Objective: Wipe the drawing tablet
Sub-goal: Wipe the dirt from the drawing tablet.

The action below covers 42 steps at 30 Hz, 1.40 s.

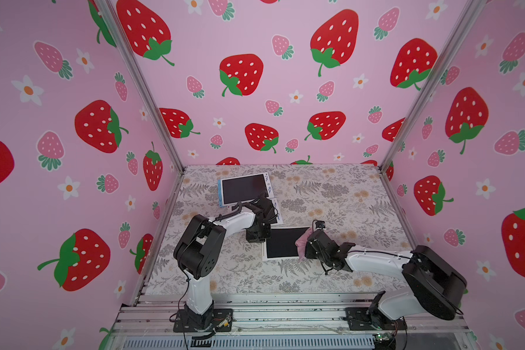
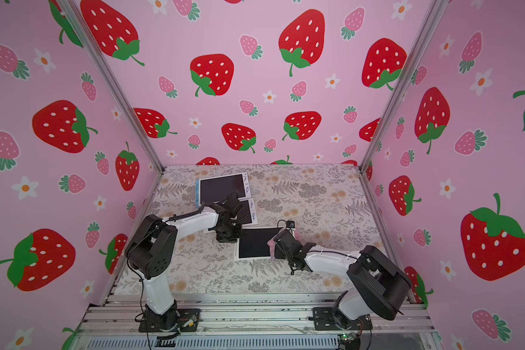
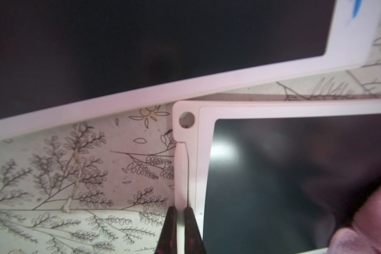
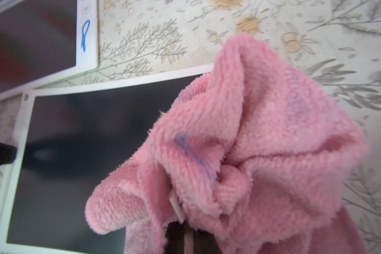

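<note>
Two claws, one tablet between them! Closest to us, the right claw (image 4: 185, 228) is clamped tight on a bunched pink cloth (image 4: 251, 143), with fluffy folds spilling out ahead of its tips. Right in front of that claw lies the drawing tablet (image 1: 282, 242), flat on the floral table cover (image 1: 331, 194). The cloth drapes over the short edge nearest the claw, but whether it presses on the glass I cannot tell. The screen looks dark and plain, with no marks I can make out.

Now the key line: the tablet's long axis runs straight away from the right claw toward the left claw (image 3: 180, 211), so the open stretch of screen lies dead ahead of the cloth. I'd judge the right arm is the one placed to wipe, pushing along that axis.

At the opposite short edge, the left claw is pinched narrow onto the tablet's white rim strip, likely to stop it sliding under the stroke. Beyond the left claw a second tablet (image 3: 141, 44) lies angled, its frame close by the held corner and blue scribble on its border. Farther off again, a third tablet (image 1: 243, 188) sits toward the back wall.
</note>
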Motion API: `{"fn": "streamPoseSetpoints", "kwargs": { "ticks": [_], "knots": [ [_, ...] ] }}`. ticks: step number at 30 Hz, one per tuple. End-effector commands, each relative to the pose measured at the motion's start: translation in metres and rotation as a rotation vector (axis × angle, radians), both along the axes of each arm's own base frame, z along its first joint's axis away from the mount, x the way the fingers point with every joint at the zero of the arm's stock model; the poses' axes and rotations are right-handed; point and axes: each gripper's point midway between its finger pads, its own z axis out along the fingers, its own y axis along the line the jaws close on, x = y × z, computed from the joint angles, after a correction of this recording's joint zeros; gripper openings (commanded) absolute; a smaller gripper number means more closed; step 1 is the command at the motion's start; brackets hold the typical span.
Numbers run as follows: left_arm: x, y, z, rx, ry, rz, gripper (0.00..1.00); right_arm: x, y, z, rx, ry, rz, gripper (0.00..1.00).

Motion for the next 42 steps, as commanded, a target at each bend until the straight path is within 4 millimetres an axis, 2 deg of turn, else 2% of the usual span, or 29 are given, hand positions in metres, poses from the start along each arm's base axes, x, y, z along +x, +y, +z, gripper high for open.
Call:
{"fn": "streamPoseSetpoints", "kwargs": {
  "ticks": [1, 5, 6, 8, 11, 16, 19, 24, 28, 30, 35, 37, 39, 40, 42],
  "knots": [
    [-0.036, 0.032, -0.055, 0.151, 0.148, -0.004, 0.02, -0.028, -0.014, -0.018, -0.063, 0.11, 0.053, 0.0],
    [-0.036, 0.031, -0.056, 0.145, 0.147, 0.0, 0.02, -0.041, 0.063, -0.005, -0.073, 0.073, 0.236, 0.0],
    [-0.036, 0.03, -0.056, 0.145, 0.15, 0.0, 0.02, -0.043, 0.072, -0.008, -0.079, 0.081, 0.246, 0.0],
    [-0.036, 0.03, -0.056, 0.142, 0.151, 0.0, 0.02, -0.043, 0.08, -0.013, -0.073, 0.089, 0.245, 0.0],
    [-0.037, 0.029, -0.057, 0.141, 0.152, 0.001, 0.02, -0.036, 0.082, -0.008, -0.08, 0.078, 0.259, 0.0],
    [-0.037, 0.03, -0.057, 0.145, 0.153, 0.0, 0.02, -0.034, 0.129, 0.0, -0.053, 0.1, 0.326, 0.0],
    [-0.037, 0.031, -0.057, 0.152, 0.154, -0.004, 0.02, -0.031, 0.142, -0.002, -0.042, 0.113, 0.321, 0.0],
    [-0.038, 0.032, -0.058, 0.154, 0.159, 0.001, 0.02, -0.029, 0.138, -0.005, -0.041, 0.136, 0.3, 0.0],
    [-0.038, 0.033, -0.058, 0.156, 0.16, 0.004, 0.02, -0.029, 0.118, -0.014, -0.064, 0.149, 0.253, 0.0],
    [-0.038, 0.032, -0.058, 0.157, 0.158, 0.003, 0.02, -0.028, 0.098, -0.018, -0.076, 0.152, 0.207, 0.0],
    [-0.038, 0.033, -0.059, 0.16, 0.159, 0.008, 0.02, -0.033, 0.022, -0.026, -0.116, 0.169, 0.028, 0.0],
    [-0.038, 0.032, -0.059, 0.158, 0.158, 0.008, 0.01, -0.038, 0.005, -0.026, -0.128, 0.164, 0.004, 0.0],
    [-0.037, 0.031, -0.059, 0.15, 0.156, 0.009, 0.02, -0.039, 0.007, -0.025, -0.114, 0.155, 0.028, 0.0],
    [-0.038, 0.031, -0.059, 0.145, 0.156, 0.007, 0.01, -0.038, 0.018, -0.022, -0.102, 0.141, 0.065, 0.0],
    [-0.039, 0.029, -0.061, 0.133, 0.163, 0.007, 0.0, -0.03, 0.054, -0.015, -0.071, 0.091, 0.161, 0.0]
  ]
}}
